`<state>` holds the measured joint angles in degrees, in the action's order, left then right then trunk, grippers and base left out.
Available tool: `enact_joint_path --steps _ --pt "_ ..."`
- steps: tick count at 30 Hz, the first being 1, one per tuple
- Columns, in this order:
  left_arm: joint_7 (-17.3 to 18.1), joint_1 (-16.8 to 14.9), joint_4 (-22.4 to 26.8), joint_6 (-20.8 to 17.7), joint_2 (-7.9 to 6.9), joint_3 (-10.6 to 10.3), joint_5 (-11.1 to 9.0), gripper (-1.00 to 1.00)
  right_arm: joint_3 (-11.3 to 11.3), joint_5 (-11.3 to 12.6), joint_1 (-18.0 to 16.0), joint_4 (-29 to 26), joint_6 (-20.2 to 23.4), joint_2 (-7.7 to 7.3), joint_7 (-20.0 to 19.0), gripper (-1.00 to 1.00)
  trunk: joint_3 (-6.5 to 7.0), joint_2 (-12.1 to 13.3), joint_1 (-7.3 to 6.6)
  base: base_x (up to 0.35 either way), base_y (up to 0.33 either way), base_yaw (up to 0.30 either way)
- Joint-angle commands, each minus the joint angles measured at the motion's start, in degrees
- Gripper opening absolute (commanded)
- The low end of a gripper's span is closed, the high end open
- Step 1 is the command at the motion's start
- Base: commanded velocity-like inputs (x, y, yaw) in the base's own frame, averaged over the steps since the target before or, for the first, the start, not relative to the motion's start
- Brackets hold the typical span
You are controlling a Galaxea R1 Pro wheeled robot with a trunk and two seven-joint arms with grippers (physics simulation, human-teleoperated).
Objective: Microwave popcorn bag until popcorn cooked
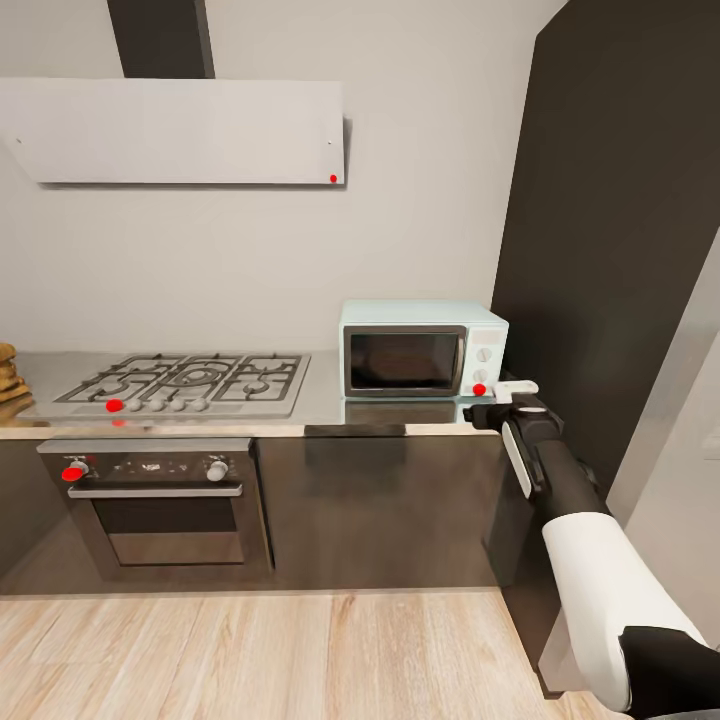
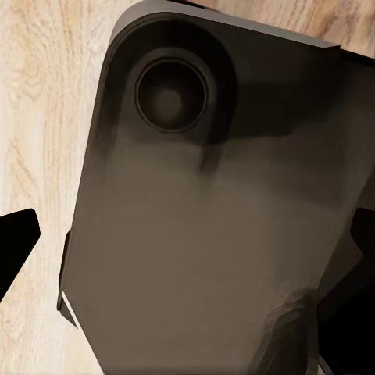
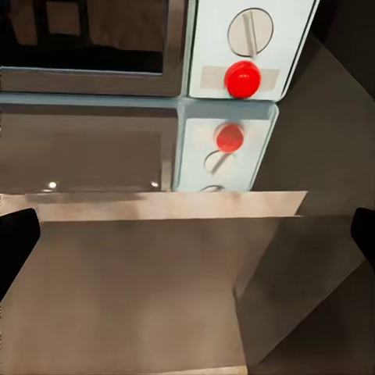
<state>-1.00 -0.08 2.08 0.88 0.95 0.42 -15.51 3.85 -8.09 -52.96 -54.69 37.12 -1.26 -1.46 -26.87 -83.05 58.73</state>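
My right end effector [image 1: 500, 400] at the microwave [image 1: 422, 348].
Fingers spread, empty, by the desk's [image 1: 325, 395] right end; door looks rigid, glossy.

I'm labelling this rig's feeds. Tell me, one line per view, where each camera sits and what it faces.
Head view: on the head, facing the countertop, hob and microwave; the right arm reaches in, right gripper beside the microwave.
Left wrist view: on the left arm, looking down at a dark robot part over the wood floor.
Right wrist view: on the right arm, facing the microwave's red button from close.
Shared: head and right wrist views both show the microwave and countertop.
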Motion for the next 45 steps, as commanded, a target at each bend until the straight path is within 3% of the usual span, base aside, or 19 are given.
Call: enact_joint_path --steps 1,6,8,16,25,27,29,32,45 --pt "-0.12 -0.01 0.03 0.09 0.02 0.02 -0.22 1.00 0.02 -0.41 -0.03 -0.09 0.30 0.01 -0.17 1.00 -0.06 -0.03 0.00 0.000 0.000 0.000" --pt "-0.13 -0.01 0.03 0.09 0.02 0.02 -0.22 1.00 -0.05 -0.43 -0.03 -3.27 0.58 0.02 -0.26 1.00 -0.06 -0.03 0.00 0.000 0.000 0.000" --pt "-0.12 -0.01 0.03 0.09 0.02 0.02 -0.22 1.00 -0.02 -0.47 -0.03 -4.96 2.66 0.03 -0.29 1.00 -0.06 -0.03 0.00 0.000 0.000 0.000" --pt "-0.14 -0.01 0.11 0.09 0.03 0.02 -0.27 1.00 0.02 -0.59 -0.03 -6.65 4.84 0.03 -0.15 1.00 -0.06 -0.03 0.00 0.001 0.000 0.000" --pt "-0.06 -0.01 0.12 0.09 0.02 0.01 -0.22 1.00 0.05 -0.16 0.28 -1.69 0.19 0.38 0.35 1.00 -0.06 -0.03 0.00 0.236 0.000 0.000" --pt "-0.06 -0.01 0.12 0.09 0.02 0.01 -0.22 1.00 0.09 -0.17 0.31 -0.77 -3.09 0.49 0.45 1.00 -0.06 -0.03 0.00 0.022 0.000 0.000" --pt "-0.06 -0.01 0.12 0.09 0.02 0.02 -0.22 1.00 0.10 -0.11 0.31 -0.36 -10.83 0.68 0.39 1.00 -0.06 -0.03 0.00 0.007 0.000 0.000" --pt "-0.06 -0.01 0.12 0.09 0.02 0.02 -0.22 1.00 0.04 0.00 0.94 0.07 -15.91 0.79 0.33 1.00 -0.06 -0.03 0.00 0.002 0.000 0.000" --pt "-0.06 -0.01 0.14 0.02 0.02 0.02 -0.22 1.00 0.11 0.31 1.39 0.73 -16.68 0.82 -0.15 1.00 -0.06 -0.03 0.00 0.146 0.000 0.000"
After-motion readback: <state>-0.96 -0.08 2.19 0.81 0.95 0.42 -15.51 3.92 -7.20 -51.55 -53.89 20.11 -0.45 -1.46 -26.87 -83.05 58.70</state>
